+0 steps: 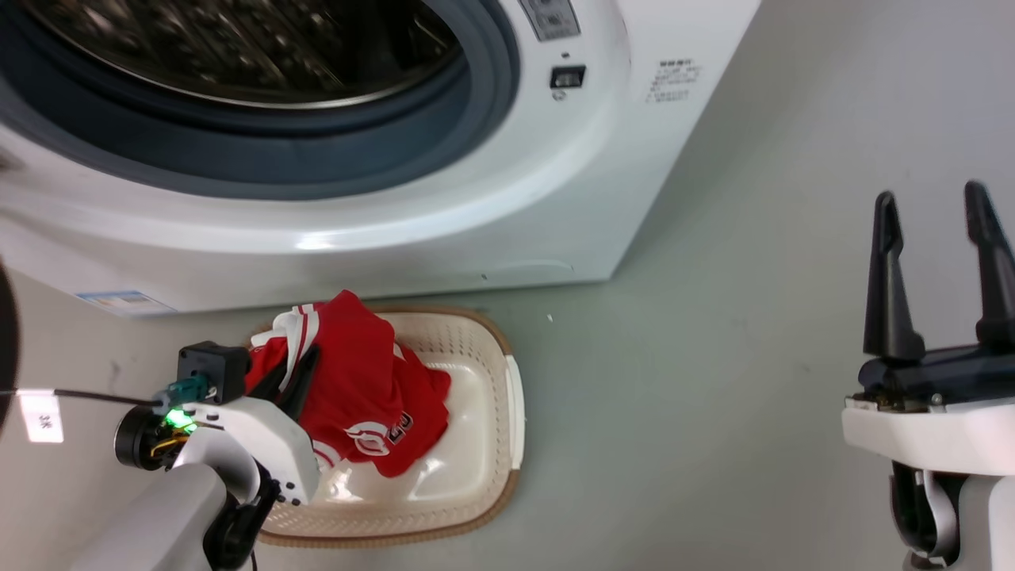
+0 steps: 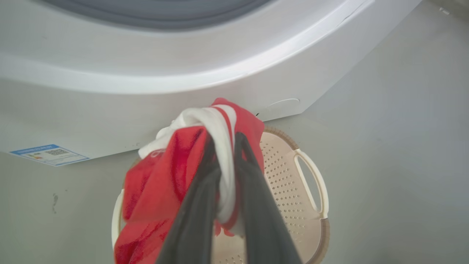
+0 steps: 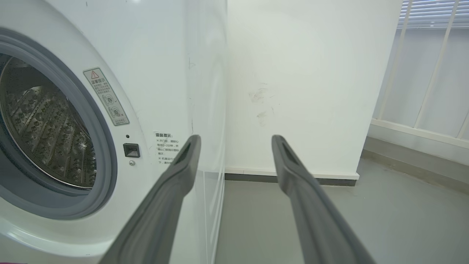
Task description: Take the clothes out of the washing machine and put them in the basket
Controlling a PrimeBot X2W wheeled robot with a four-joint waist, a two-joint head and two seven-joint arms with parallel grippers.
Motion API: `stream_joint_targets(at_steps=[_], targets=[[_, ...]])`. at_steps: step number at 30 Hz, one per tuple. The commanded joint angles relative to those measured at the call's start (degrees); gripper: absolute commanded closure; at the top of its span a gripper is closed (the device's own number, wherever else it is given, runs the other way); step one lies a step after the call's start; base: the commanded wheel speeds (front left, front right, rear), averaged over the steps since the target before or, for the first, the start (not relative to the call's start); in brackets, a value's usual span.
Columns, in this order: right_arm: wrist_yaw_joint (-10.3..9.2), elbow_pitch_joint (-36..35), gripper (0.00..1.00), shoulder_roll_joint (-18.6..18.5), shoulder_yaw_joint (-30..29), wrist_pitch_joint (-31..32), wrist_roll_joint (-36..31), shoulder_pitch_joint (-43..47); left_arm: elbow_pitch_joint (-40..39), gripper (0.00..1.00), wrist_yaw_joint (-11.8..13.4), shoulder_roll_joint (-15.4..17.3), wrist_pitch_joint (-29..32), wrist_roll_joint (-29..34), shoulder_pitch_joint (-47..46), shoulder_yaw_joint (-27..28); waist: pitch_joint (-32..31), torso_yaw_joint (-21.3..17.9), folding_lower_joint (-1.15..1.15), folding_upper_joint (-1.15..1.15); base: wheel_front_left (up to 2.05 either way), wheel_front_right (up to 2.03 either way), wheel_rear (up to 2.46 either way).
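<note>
**Left gripper pinching clothes over basket; right gripper spread, idle**

Left side, head view: left gripper [image 1: 292, 379] sits over the near-left part of the basket [image 1: 507, 373], fingers pressed together on the clothes [image 1: 357, 373]. The left wrist view shows the same. The left gripper [image 2: 225, 141] has a twisted white trim band caught between its two dark fingers [image 2: 198, 205], with red cloth bunched around and left of them.

- Clothes [image 2: 161, 183]: the top of the bunch is at the fingertips. The rest hangs down and drapes into the basket [image 2: 289, 172]. The lower folds, with a black-and-white print, lie on the basket floor, right of the gripper in the head view. I can't tell how many garments there are.
- Basket: on the floor [image 1: 674, 357], just in front of the washing machine [image 1: 396, 214], below its porthole. The right end of the interior is bare.
- Washing machine [image 2: 146, 73]: the steel drum [image 1: 238, 47] is visible through the grey gasket. A blue label [image 2: 47, 154] sits low on the left of the front panel.

Right side: right gripper [image 1: 929, 197] is well apart from the basket and clothes, fingers spread with nothing between them. In its wrist view the right gripper [image 3: 235, 139] points at the right edge of the washing machine [image 3: 157, 73] and the white wall [image 3: 293, 73] beside it.
</note>
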Motion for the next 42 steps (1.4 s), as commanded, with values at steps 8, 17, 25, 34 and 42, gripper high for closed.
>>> stream_joint_targets(at_steps=[8, 17, 25, 34, 42], targets=[[-0.05, -2.1, 0.00, 0.1, 0.2, -0.1, -0.3, -3.1, 18.2, 1.00, -6.4, -5.0, -0.6, 1.2, -7.9, -2.0, 10.5, -5.3, 0.00, 0.00, 0.00, 0.00, 0.00], [-0.05, -3.5, 0.00, 0.1, 0.9, -0.1, 0.7, -4.2, 34.2, 1.00, -9.4, -8.9, -1.8, 0.0, -14.3, -1.6, 17.1, -8.3, 0.00, 0.00, 0.00, 0.00, 0.00], [-0.05, -4.6, 0.00, 0.1, 1.1, -0.1, 0.4, -4.0, 42.1, 1.00, -10.5, -11.0, -3.1, -0.5, -18.7, -1.4, 20.8, -9.1, 0.00, 0.00, 0.00, 0.00, 0.00], [-0.05, -3.7, 0.00, 0.1, 2.2, -0.1, -0.1, -4.3, 45.5, 0.00, -10.6, -13.8, -4.3, -0.9, -19.5, -0.4, 19.2, -7.6, 0.00, 0.00, 0.00, 0.00, 0.00], [-0.04, -2.2, 0.00, 0.1, 0.8, -0.1, -0.8, -4.8, 37.4, 0.00, -10.0, -12.2, -4.3, 2.7, -16.5, 5.8, 13.3, -5.3, 0.00, 0.00, 0.00, 0.00, 0.00]])
